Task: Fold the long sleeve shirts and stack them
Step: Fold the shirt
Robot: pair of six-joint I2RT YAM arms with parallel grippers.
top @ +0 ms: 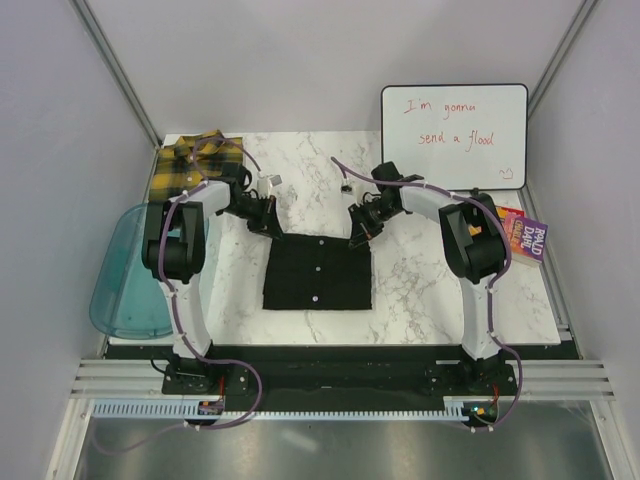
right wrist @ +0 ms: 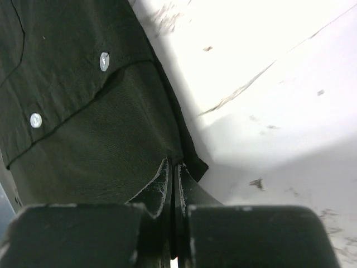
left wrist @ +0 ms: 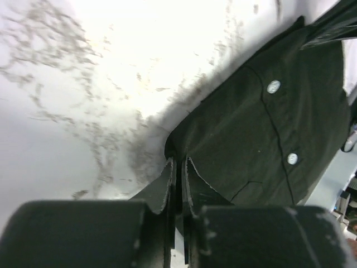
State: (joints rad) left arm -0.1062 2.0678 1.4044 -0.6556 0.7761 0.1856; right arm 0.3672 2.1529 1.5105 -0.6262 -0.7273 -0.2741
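The black long sleeve shirt (top: 318, 272) lies folded into a flat rectangle at the table's middle, its small white buttons facing up. My left gripper (top: 265, 225) pinches its far left corner. In the left wrist view the jaws (left wrist: 178, 161) are shut, with the black cloth (left wrist: 256, 128) at their tips. My right gripper (top: 358, 237) is shut on the far right corner, and the right wrist view shows the fingertips (right wrist: 172, 162) closed on the shirt's edge (right wrist: 95, 128). The yellow-and-black plaid shirt (top: 195, 160) lies folded at the back left.
A translucent blue tub (top: 125, 270) hangs off the table's left edge beside the left arm. A whiteboard with red writing (top: 455, 135) leans at the back right. A book (top: 522, 238) lies by the right arm. White marble table (top: 420, 280) surrounds the shirt.
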